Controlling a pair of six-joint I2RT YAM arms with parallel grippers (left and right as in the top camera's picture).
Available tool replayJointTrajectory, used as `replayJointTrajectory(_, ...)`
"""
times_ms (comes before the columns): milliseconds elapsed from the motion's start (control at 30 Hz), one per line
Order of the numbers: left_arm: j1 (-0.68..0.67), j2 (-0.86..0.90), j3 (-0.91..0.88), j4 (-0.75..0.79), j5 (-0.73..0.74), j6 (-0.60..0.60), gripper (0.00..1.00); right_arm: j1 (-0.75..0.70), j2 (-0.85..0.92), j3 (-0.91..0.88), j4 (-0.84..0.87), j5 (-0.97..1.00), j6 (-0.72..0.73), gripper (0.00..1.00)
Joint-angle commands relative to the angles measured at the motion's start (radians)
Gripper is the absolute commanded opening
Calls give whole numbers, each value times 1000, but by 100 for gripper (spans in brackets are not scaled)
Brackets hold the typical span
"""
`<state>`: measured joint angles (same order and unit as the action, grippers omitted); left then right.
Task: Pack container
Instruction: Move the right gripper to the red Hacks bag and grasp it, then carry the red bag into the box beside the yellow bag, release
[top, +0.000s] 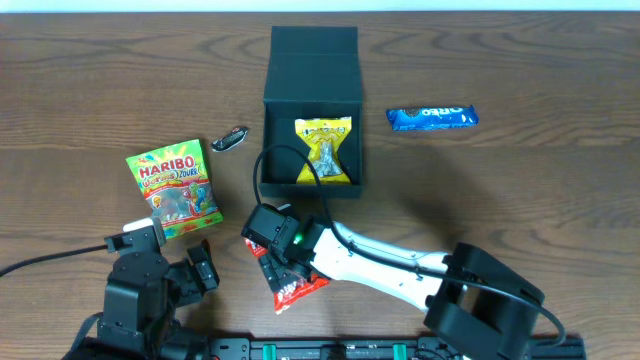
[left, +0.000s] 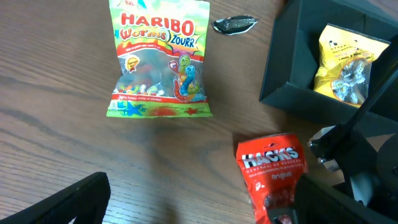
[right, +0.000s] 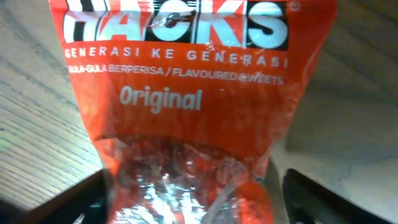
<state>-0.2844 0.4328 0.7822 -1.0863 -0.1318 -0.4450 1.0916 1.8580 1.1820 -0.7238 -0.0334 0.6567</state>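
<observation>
The container (top: 313, 100) is a dark square box with its flap lid open at the back. A yellow snack packet (top: 323, 150) lies inside it, and both also show in the left wrist view, the container (left: 292, 68) and the packet (left: 348, 62). A red Hacks sweets packet (top: 295, 288) lies flat on the table in front of the box. My right gripper (top: 278, 262) is low over it, open, one finger on each side (right: 193, 205) of the packet (right: 180, 93). My left gripper (top: 195, 270) is open and empty (left: 199, 208), left of the red packet (left: 270, 168).
A green Haribo bag (top: 174, 190) lies at the left. A small dark wrapper (top: 230, 139) lies between it and the box. A blue Oreo packet (top: 432, 117) lies right of the box. A black cable (top: 262, 170) loops by the box's front left corner.
</observation>
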Motion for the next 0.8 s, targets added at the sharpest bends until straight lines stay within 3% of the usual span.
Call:
replayJointTrajectory(0,-4,-6,21,-1,-13,-5,95,-6,13,-5,0,3,8,74)
replayJointTrajectory(267,-4,-6,21,-1,-13,-5,95,-6,13,-5,0,3,8,52)
replayJointTrajectory(367,-4,-6,21,-1,-13,-5,95,-6,12,-5,0,3,9,39)
replayJointTrajectory(433,-4,-6,21,-1,-13,-5,95,-6,12,-3,0,3,9,37)
replayJointTrajectory(467,-4,-6,21,-1,-13,-5,95,-6,12,2,-2,3,9,29)
replayJointTrajectory(633,-4,-6,21,-1,-13,-5,95,-6,12,24,-29,6,8,20)
replayJointTrajectory(767,-4,-6,21,-1,-13,-5,95,-6,8,43,-47,7,8,4)
